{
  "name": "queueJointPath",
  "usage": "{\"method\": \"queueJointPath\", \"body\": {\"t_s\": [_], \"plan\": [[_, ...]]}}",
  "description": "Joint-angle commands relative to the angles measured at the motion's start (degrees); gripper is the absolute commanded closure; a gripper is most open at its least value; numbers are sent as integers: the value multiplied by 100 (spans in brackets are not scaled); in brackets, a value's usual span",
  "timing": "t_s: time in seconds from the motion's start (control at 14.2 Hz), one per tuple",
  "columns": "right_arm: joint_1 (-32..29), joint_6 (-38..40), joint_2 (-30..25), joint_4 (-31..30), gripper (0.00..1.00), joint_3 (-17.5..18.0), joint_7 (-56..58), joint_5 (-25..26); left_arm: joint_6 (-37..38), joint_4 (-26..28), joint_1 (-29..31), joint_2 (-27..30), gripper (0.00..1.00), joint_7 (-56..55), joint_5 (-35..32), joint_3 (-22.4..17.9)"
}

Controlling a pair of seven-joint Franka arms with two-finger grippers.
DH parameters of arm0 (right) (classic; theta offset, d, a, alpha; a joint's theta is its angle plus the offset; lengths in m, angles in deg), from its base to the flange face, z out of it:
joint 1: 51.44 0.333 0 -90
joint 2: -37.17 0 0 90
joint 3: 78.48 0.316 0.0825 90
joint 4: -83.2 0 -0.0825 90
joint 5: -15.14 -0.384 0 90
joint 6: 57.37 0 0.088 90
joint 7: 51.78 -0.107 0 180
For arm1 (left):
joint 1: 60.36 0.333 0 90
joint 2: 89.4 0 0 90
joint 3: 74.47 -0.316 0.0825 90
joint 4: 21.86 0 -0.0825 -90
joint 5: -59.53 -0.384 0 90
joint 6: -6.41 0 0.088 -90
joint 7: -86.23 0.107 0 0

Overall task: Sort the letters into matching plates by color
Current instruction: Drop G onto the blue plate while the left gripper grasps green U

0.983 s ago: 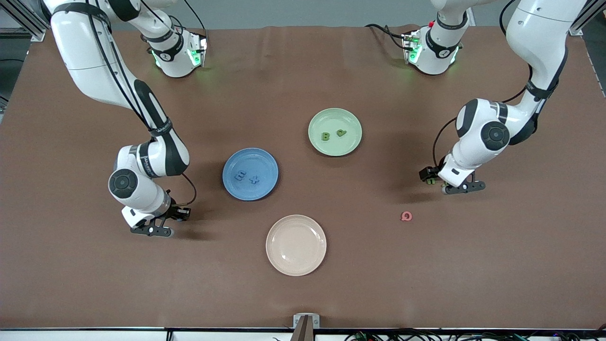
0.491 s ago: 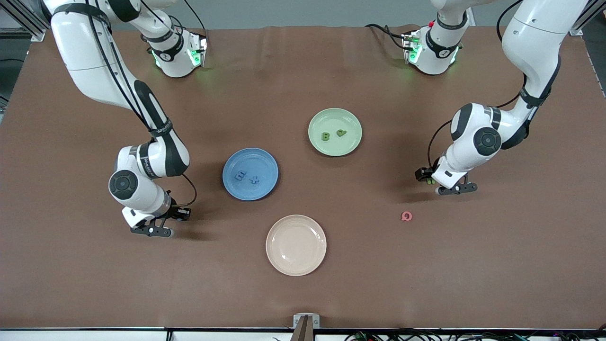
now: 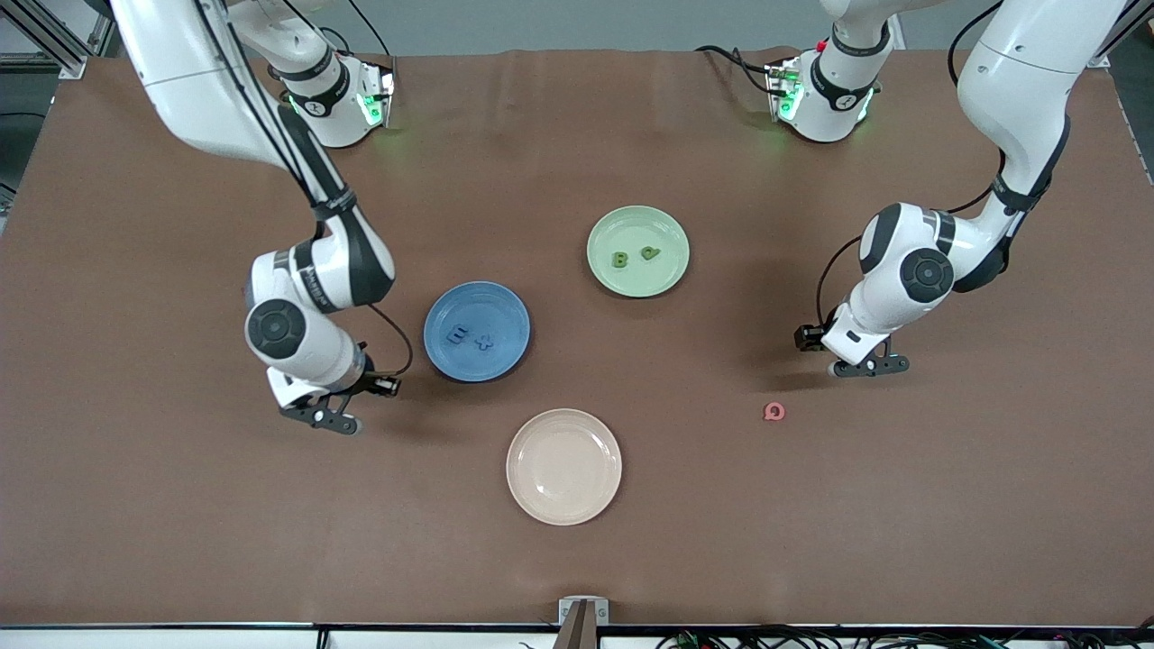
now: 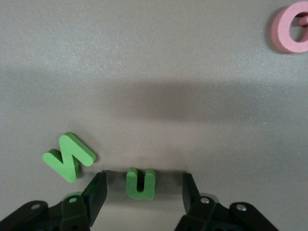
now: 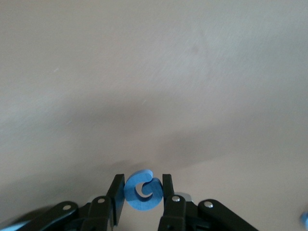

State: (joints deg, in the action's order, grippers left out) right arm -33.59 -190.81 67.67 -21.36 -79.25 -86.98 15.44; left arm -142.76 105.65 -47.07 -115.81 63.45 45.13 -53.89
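My right gripper (image 3: 329,419) is shut on a blue curled letter (image 5: 143,191) and holds it above the table, beside the blue plate (image 3: 505,306) toward the right arm's end. That plate holds two blue letters (image 3: 459,335). The pale green plate (image 3: 631,281) holds two green letters (image 3: 620,260). My left gripper (image 4: 143,190) is open and low over the table, its fingers (image 4: 98,192) on either side of a green U (image 4: 140,183). A green zigzag letter (image 4: 69,156) lies beside it. In the front view the left gripper (image 3: 865,367) hides both.
A beige plate (image 3: 563,466) sits nearer the front camera than the blue plate. A pink letter (image 3: 773,412) lies near the left gripper, nearer the camera, and shows in the left wrist view (image 4: 291,30). A blue scrap (image 5: 305,220) shows at the right wrist view's edge.
My right arm has risen and moved toward the blue plate with the blue letter. My left gripper has lowered slightly.
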Motion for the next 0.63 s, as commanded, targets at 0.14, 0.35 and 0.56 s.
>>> {"method": "queueJointPath", "body": {"t_s": [0.14, 0.35, 0.56], "plan": [[753, -436, -563, -740, 100, -10, -1391, -21, -42, -68, -2, -101, 56, -103, -229, -10], [1009, -507, -537, -767, 100, -19, -1875, -12, -42, -112, -10, -92, 71, -121, -229, -10], [1132, -481, -519, -767, 64, -19, -2078, -12, 28, -138, -80, -14, 74, -296, -229, 16]]}}
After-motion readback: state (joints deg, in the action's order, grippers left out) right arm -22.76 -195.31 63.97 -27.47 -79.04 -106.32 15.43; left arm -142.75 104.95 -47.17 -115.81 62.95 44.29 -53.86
